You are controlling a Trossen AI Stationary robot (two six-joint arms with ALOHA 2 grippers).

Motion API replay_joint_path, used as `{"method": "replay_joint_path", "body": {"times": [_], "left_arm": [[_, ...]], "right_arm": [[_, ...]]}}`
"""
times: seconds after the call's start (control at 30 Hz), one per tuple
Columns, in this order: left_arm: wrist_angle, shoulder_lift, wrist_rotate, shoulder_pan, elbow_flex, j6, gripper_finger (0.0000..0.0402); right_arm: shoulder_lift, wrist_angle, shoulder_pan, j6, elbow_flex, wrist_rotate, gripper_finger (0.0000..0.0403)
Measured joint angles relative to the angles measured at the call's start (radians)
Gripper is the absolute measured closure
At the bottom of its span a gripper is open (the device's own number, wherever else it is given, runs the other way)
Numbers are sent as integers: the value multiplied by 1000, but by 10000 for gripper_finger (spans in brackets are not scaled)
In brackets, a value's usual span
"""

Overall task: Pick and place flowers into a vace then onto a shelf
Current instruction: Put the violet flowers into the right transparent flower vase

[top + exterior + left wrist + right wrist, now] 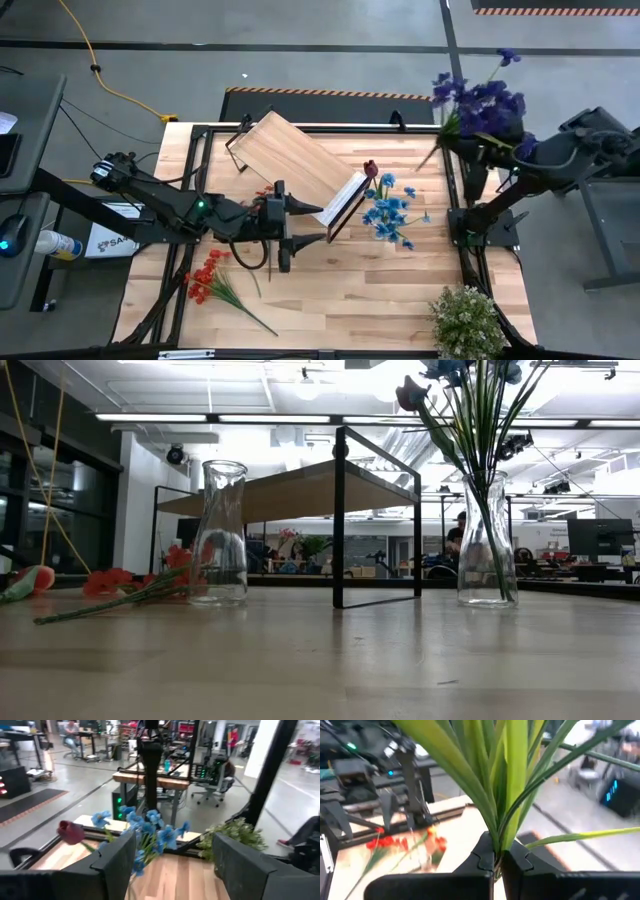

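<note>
Light-wood rectangular shelf board on a thin black frame (297,168) sits rotated diagonally at upper centre of the high view. Red-bloomed spray (212,281) lies flat at lower left. Blue-bloomed spray (392,213) and dark red rose (371,169) stand right of centre. Purple-bloomed spray (482,103) is at upper right, raised.

Light-wood shelf (292,160) — clear-glass vase (219,532)

1. A robotics lab in an open industrial hall.
2. Concrete floor (330,45) with hazard tape (555,10) at 1 o'clock and a yellow cable (110,85) at 10 o'clock.
3. Beyond the table: desks (150,777), office chairs (215,780), monitors (598,538), seated people (457,532), strip lights (250,418).
</note>
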Motion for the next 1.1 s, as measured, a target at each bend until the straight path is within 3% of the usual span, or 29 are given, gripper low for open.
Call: {"method": "replay_joint_path", "body": {"times": [0.3, 0.5, 0.83, 1.1], "left_arm": [[-40, 0, -34, 0, 0, 0, 119], [-48, 0, -34, 0, 0, 0, 117], [-48, 0, -34, 0, 0, -1, 117], [-48, 0, -35, 0, 0, -5, 117]], "right_arm": [[-105, -14, 27, 145, -129, -9, 403], [-180, -13, 27, 299, -340, -51, 402], [-315, -17, 27, 470, -651, -34, 402], [-447, 190, 27, 536, -926, -22, 402]]}}
